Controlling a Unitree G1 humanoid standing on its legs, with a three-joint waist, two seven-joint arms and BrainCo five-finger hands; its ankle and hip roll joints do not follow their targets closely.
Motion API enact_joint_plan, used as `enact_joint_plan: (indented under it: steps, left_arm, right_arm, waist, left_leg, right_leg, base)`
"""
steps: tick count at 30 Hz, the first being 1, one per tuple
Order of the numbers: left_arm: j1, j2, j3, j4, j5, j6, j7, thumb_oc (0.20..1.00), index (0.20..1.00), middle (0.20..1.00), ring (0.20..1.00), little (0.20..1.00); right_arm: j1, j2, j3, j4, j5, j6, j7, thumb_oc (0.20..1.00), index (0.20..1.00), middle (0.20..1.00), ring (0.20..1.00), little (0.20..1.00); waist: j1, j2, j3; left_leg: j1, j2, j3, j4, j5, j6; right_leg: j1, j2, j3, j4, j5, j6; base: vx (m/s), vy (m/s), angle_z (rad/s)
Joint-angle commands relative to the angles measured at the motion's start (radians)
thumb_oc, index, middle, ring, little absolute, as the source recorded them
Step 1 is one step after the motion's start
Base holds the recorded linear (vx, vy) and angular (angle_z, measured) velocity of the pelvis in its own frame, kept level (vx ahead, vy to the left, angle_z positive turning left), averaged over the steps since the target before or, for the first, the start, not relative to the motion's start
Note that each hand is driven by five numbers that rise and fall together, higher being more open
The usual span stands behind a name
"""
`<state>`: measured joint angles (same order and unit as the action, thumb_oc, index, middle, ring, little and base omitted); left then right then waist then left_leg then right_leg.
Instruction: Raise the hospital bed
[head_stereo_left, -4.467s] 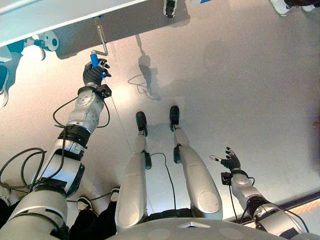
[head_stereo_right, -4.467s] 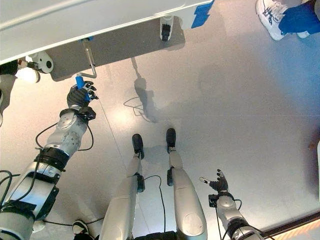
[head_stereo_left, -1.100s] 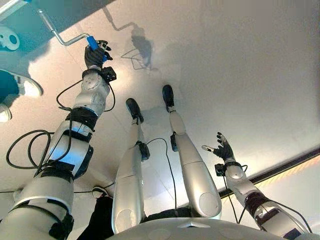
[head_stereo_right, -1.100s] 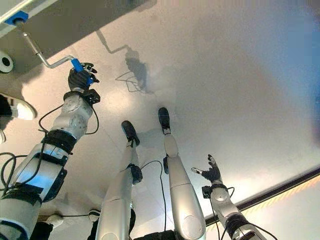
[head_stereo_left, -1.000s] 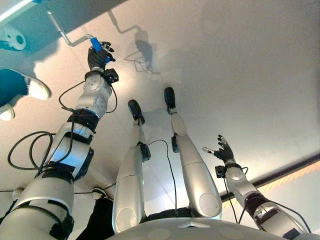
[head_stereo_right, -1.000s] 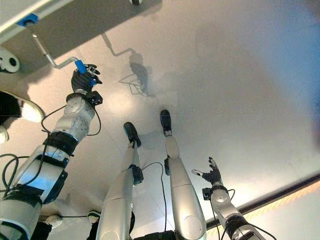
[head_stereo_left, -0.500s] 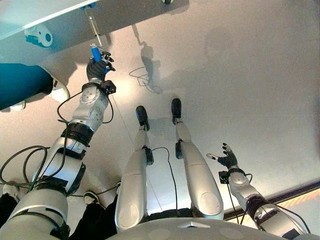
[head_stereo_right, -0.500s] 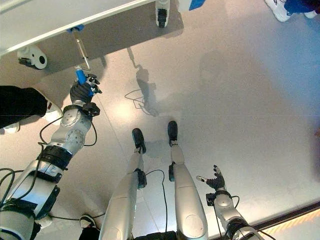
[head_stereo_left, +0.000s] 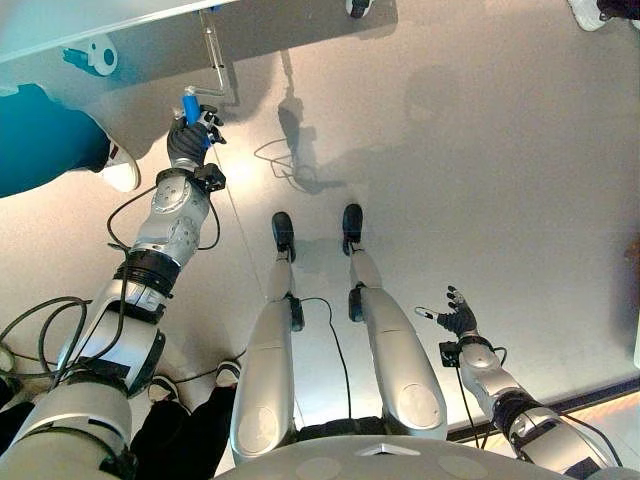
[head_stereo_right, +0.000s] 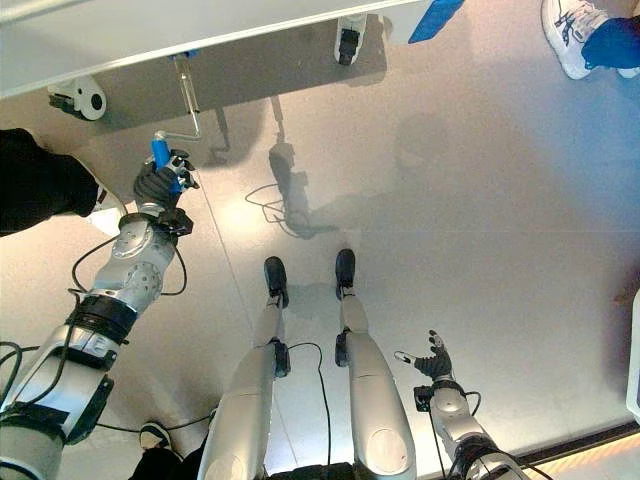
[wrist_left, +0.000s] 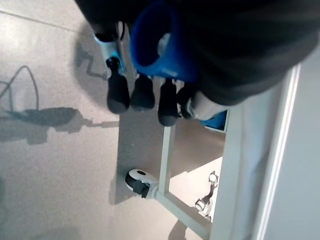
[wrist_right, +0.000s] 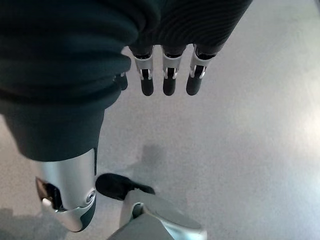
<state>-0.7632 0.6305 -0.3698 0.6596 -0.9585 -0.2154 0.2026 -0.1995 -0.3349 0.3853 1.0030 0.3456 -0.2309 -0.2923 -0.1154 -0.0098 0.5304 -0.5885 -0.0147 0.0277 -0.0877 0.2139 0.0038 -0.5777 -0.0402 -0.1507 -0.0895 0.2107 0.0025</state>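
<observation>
The hospital bed's pale frame (head_stereo_right: 150, 30) runs along the far edge of the floor. A metal crank rod (head_stereo_right: 187, 95) sticks out from under it and bends into a blue handle (head_stereo_right: 159, 150). My left hand (head_stereo_right: 158, 183) reaches forward at the left, fingers (wrist_left: 142, 92) curled round the blue handle (wrist_left: 155, 40). My right hand (head_stereo_right: 433, 363) hangs low at the right over bare floor, away from the bed. It is open, with straight fingers (wrist_right: 167, 82) holding nothing.
A person's dark-clothed leg (head_stereo_right: 40, 180) and pale shoe (head_stereo_left: 120, 175) stand close beside my left arm. Bed casters sit at the left (head_stereo_right: 85, 100) and centre (head_stereo_right: 348, 40). Another person's white shoe (head_stereo_right: 570, 35) is at the far right.
The whole view has shifted. My left hand, still on the blue handle, has swung the crank round to the rod's left side. The person at the left has come closer. The right hand is unchanged.
</observation>
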Motion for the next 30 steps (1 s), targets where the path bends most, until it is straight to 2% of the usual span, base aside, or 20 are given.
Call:
enact_joint_plan:
  steps: [1, 3, 15, 30]
  left_arm:
    - [0.026, 0.143, 0.117, 0.018, 0.001, -0.11, 0.015, 0.2, 0.2, 0.2, 0.2, 0.2]
    - [0.008, 0.148, 0.12, 0.086, 0.007, -0.097, 0.013, 0.2, 0.2, 0.2, 0.2, 0.2]
    - [-0.106, 0.167, 0.118, 0.387, 0.08, -0.029, 0.014, 0.2, 0.2, 0.2, 0.2, 0.2]
    - [-0.228, 0.158, 0.077, 0.518, 0.158, -0.005, 0.041, 0.2, 0.2, 0.2, 0.2, 0.2]
  right_arm:
    - [0.052, -0.039, -0.031, 0.023, 0.013, 0.012, -0.003, 1.0, 1.0, 1.0, 1.0, 1.0]
    - [0.055, -0.041, -0.026, 0.017, 0.021, 0.005, -0.003, 1.0, 1.0, 1.0, 1.0, 1.0]
    - [0.056, -0.043, 0.01, -0.04, 0.051, -0.03, -0.008, 1.0, 1.0, 1.0, 1.0, 1.0]
    - [0.06, -0.062, 0.051, -0.141, 0.058, -0.061, -0.034, 1.0, 1.0, 1.0, 1.0, 1.0]
  waist:
    - [0.063, -0.012, -0.01]
    - [0.064, -0.027, -0.01]
    - [0.04, -0.067, -0.01]
    - [-0.005, -0.07, -0.01]
  left_leg:
    - [0.015, -0.042, 0.053, 0.0, -0.051, -0.049]
    - [0.005, -0.04, 0.051, 0.0, -0.058, -0.049]
    - [-0.077, -0.033, 0.058, 0.0, -0.064, -0.047]
    - [-0.179, -0.028, 0.094, 0.0, -0.065, -0.047]
  right_leg:
    - [-0.011, -0.059, 0.013, 0.056, -0.015, 0.135]
    - [-0.014, -0.058, 0.007, 0.052, -0.022, 0.136]
    - [-0.083, -0.062, 0.008, 0.042, -0.019, 0.143]
    - [-0.212, -0.058, 0.047, 0.041, 0.001, 0.15]
  base:
    - [0.0, 0.047, 0.04]
    - [0.03, 0.037, 0.02]
    - [0.02, 0.018, 0.02]
    - [0.01, 0.016, 0.0]
